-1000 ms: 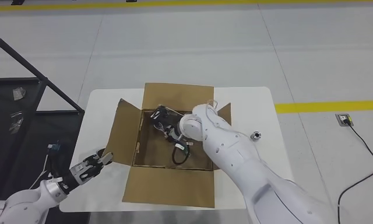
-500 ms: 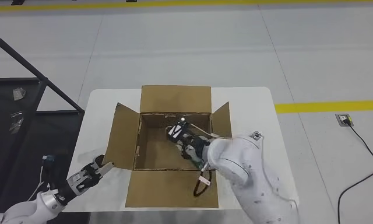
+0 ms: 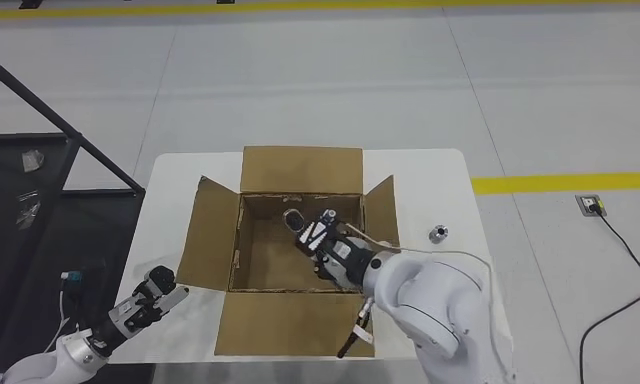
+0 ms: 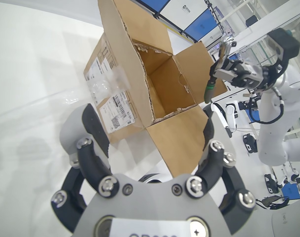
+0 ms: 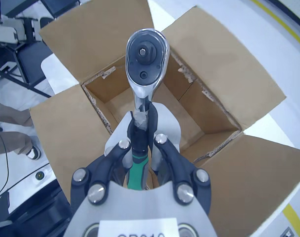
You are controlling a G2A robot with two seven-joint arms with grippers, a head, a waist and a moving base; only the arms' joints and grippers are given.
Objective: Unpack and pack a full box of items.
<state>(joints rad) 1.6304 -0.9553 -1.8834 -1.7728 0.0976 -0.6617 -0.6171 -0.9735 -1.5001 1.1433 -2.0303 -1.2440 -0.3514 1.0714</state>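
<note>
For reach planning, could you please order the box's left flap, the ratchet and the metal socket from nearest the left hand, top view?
1. Left flap, beside the left hand.
2. Ratchet, above the box.
3. Metal socket, far right.

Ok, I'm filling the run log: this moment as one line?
right pincer: shut on ratchet, over open box | left pincer: open, empty | socket: on table, outside box

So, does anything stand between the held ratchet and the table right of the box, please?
Yes: the raised right flap of the box lies between the ratchet in the right gripper and that table area, where a small socket sits.
</note>
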